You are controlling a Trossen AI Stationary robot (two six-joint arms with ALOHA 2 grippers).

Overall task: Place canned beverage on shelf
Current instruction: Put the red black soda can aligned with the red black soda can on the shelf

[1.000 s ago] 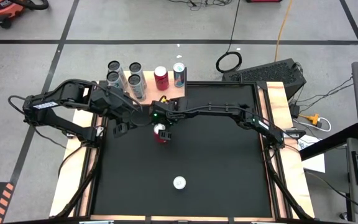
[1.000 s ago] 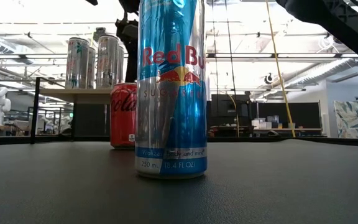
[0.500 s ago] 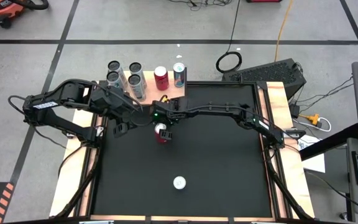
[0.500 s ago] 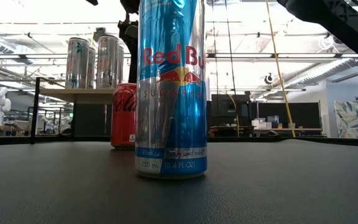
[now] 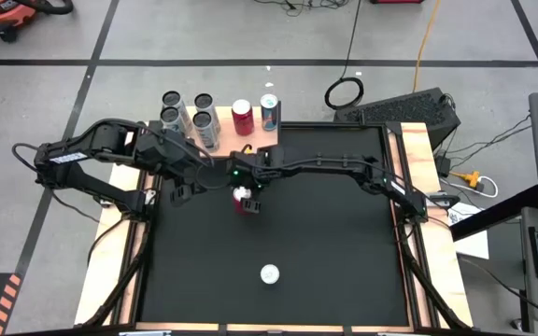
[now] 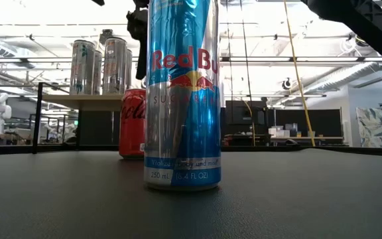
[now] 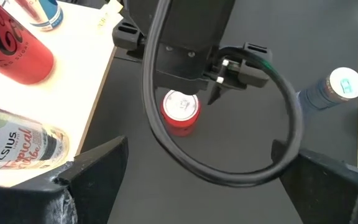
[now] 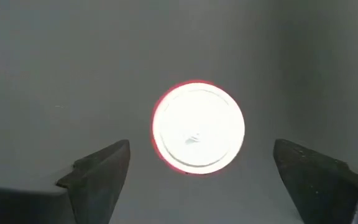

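So the red can [image 5: 241,200] is standing upright on the counter [image 5: 325,252], just off the shelf [image 5: 250,138]. The right gripper [image 8: 197,186] hangs straight above it with fingers spread and nothing held, so it's the nearer one. The left gripper [image 7: 197,186] sits beside it, spread and empty too.

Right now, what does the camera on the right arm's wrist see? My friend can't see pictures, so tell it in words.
A red can stands upright on the black mat, seen from straight above, its shiny round top in the middle of the picture. The right end effector hangs over it, open, one dark finger on each side and not touching the can.
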